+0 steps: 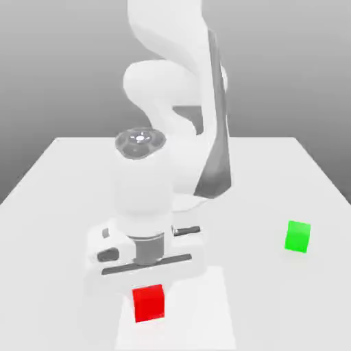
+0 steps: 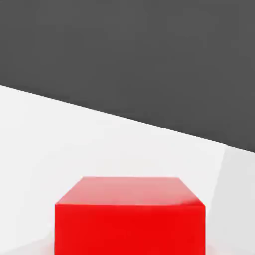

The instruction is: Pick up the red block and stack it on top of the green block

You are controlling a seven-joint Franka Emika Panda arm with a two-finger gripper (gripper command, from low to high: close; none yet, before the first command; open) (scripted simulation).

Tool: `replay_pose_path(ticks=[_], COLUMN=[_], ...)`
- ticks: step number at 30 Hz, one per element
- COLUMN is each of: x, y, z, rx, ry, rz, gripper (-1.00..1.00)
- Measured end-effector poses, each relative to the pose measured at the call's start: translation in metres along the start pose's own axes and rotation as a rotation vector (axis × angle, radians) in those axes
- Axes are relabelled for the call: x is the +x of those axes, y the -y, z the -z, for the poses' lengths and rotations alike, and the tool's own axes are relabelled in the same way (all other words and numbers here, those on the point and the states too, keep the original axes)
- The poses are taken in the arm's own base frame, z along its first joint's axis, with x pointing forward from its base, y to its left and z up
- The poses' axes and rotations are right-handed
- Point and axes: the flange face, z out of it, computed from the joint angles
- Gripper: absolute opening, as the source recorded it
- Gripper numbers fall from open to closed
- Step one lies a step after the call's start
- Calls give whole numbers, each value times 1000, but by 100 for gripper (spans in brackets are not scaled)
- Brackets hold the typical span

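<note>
Hiding its own fingertips, the end effector (image 1: 148, 291) is clenched on the red block (image 1: 149, 303) — green block (image 1: 297, 236) well apart.

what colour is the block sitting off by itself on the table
Bright green: the small smooth matte green cube shows best in the exterior view, toward its right.

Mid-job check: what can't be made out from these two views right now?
1. Exterior view: whether the gripper actually grips the red block; the hand's housing covers the contact.
2. Hand view: the red block's base, cut off by the picture's edge.
3. Exterior view: the upper part of the arm, cut off by the top edge.
</note>
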Motion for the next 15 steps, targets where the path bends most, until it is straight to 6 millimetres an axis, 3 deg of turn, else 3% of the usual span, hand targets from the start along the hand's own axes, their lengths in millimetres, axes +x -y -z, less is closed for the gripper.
replay_pose_path(ticks=[3, 4, 7, 10, 15], x=[-54, -84, -162, -231, -339], y=[65, 93, 143, 165, 171], z=[11, 14, 22, 30, 37], rx=[20, 24, 31, 27, 0], ry=[14, 20, 29, 30, 7], rz=[160, 242, 429, 577, 816], gripper=[-100, -100, -100, -100, -100])
